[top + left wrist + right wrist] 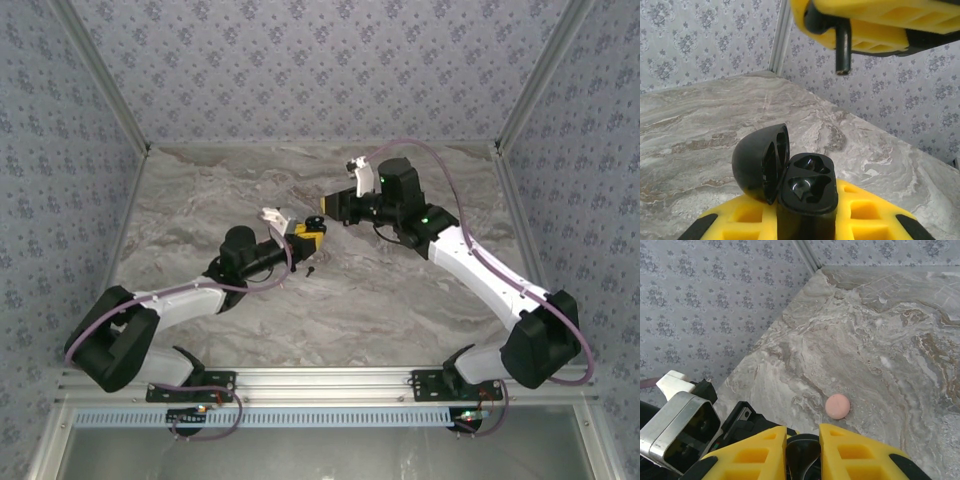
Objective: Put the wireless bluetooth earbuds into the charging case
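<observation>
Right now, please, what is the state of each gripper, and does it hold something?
Left gripper: closed, holding the open black charging case.
Right gripper: closed, holding a black earbud.

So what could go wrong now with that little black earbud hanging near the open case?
The earbud pinched in the right gripper sits off to one side of the charging case, so its stem might hit the rim instead of a socket. The open lid stands right beside that socket and could get bumped. A hard push might also tilt the charging case in the left gripper.
</observation>
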`<state>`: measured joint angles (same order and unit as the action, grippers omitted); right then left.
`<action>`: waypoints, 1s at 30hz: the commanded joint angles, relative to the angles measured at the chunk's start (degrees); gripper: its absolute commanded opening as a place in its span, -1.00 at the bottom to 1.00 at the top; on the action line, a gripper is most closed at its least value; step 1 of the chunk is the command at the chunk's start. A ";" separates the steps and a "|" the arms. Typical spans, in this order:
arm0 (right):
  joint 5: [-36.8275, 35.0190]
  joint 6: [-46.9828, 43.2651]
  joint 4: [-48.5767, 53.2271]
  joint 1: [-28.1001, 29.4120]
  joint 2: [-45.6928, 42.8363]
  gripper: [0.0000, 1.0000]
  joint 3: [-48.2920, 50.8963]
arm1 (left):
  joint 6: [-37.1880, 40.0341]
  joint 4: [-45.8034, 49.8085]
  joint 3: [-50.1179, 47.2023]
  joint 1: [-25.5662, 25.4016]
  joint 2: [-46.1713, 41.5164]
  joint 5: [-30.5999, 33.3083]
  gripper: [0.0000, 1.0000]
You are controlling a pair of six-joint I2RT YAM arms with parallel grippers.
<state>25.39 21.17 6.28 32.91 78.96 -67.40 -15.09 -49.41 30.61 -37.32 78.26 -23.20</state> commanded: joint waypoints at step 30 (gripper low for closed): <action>-0.77 -2.91 -1.41 1.36 -1.26 -0.57 1.73 | 0.41 -2.54 6.64 -1.50 0.49 3.16 -0.78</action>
<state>25.23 19.62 4.86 33.85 78.89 -66.39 -15.07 -50.02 35.05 -38.41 78.94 -21.12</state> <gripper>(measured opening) 0.217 0.203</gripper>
